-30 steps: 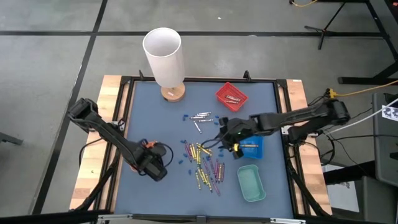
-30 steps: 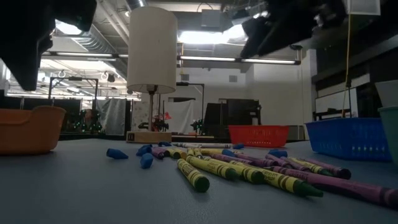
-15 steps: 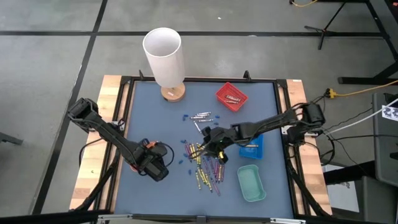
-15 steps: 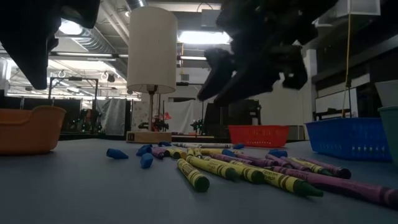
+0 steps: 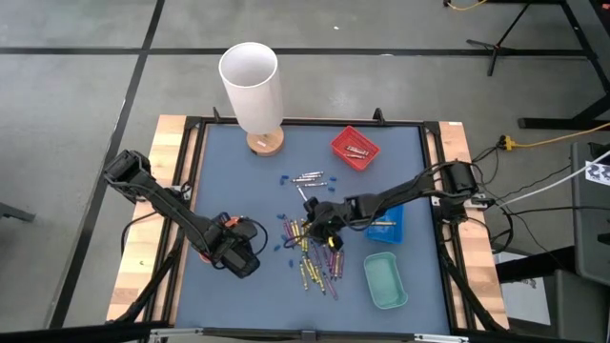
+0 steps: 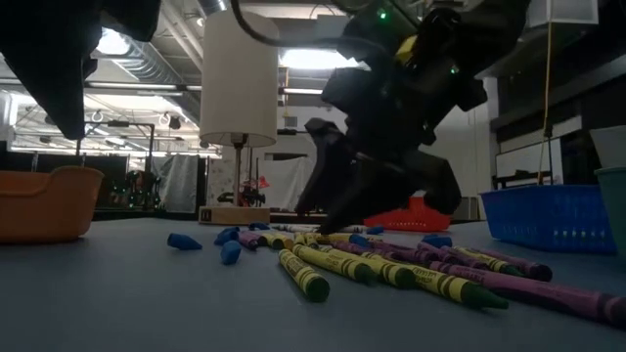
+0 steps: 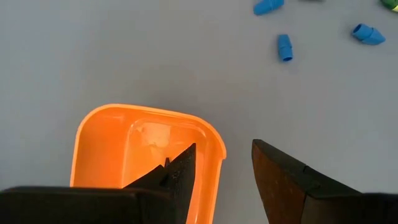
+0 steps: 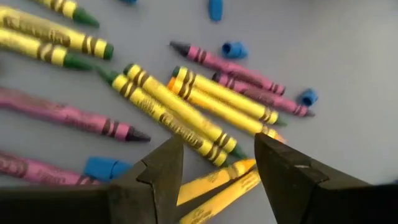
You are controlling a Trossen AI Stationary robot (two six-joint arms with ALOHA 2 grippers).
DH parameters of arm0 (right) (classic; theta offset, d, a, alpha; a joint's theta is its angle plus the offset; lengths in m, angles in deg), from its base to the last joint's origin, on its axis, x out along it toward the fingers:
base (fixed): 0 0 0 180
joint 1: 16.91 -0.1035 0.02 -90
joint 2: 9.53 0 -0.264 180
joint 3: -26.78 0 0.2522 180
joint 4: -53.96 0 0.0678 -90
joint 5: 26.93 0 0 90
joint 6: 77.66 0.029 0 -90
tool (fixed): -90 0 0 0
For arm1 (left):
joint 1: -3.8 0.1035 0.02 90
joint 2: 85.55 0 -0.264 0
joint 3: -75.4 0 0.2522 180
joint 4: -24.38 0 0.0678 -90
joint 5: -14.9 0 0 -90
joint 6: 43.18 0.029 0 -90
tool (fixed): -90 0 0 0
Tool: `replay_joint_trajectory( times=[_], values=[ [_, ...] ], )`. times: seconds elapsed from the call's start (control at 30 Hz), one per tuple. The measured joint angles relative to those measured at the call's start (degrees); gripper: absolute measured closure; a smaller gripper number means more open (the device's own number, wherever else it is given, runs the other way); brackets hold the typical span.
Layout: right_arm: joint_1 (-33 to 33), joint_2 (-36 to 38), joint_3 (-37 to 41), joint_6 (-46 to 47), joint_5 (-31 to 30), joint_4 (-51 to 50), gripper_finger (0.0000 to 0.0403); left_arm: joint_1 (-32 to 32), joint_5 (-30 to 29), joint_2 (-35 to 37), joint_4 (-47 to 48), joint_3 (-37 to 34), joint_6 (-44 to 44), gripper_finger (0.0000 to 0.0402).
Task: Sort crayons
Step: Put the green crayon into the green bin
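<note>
Blue mat, red tray w/ silver crayons

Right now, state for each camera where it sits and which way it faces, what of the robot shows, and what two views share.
High view: above the table, looking straight down; both arms show, the right gripper over the crayons, the left gripper waiting.
Low view: at table height, looking across at the lamp; the right gripper comes down.
Left wrist view: looks down past open fingers at the orange tray.
Right wrist view: looks down past open fingers at crayons.
Shared: high and low both show the red tray.
</note>
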Motion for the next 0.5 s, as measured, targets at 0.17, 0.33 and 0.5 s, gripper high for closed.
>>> replay_joint_trajectory(
  times=[0.17,0.33,0.5],
  values=[
    [0.0,0.0,0.0,0.0,0.0,0.2,0.0205,0.0,-0.1,0.0,0.0,0.0,0.0,0.026],
    [0.0,-0.8,-0.1,0.0,0.0,0.4,0.0205,0.0,-1.0,0.0,0.0,0.0,0.0,0.026],
    [-0.1,-2.1,-0.2,-0.9,0.9,0.8,0.0205,0.0,-1.0,0.0,-0.5,0.0,0.0,0.026]
  ],
)
